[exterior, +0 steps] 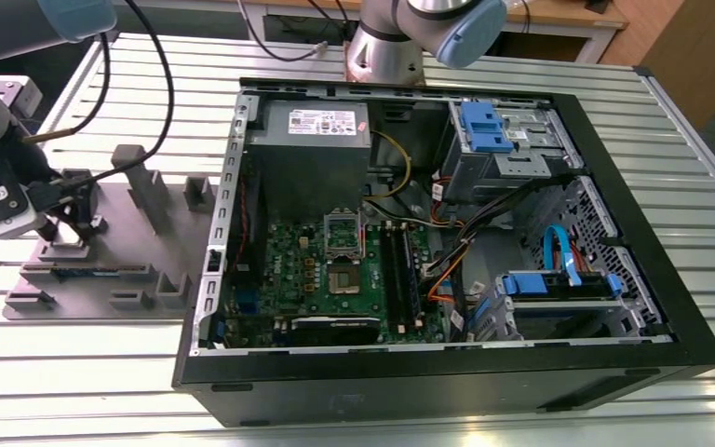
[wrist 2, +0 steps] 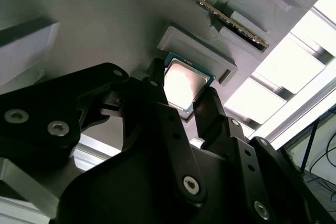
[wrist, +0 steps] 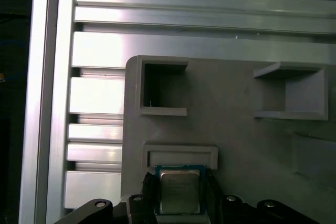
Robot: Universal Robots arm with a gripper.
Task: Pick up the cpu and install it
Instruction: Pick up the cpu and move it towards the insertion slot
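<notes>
In the exterior view the gripper hangs low over a grey fixture plate, at nine o'clock from the open computer case. Upright grey posts stand at the gripper's three o'clock. In the second wrist view two black fingers pinch the cpu by opposite edges, just beside a raised ledge of the plate. The first wrist view adds two square pockets in the plate and the slatted metal table past its edge.
</notes>
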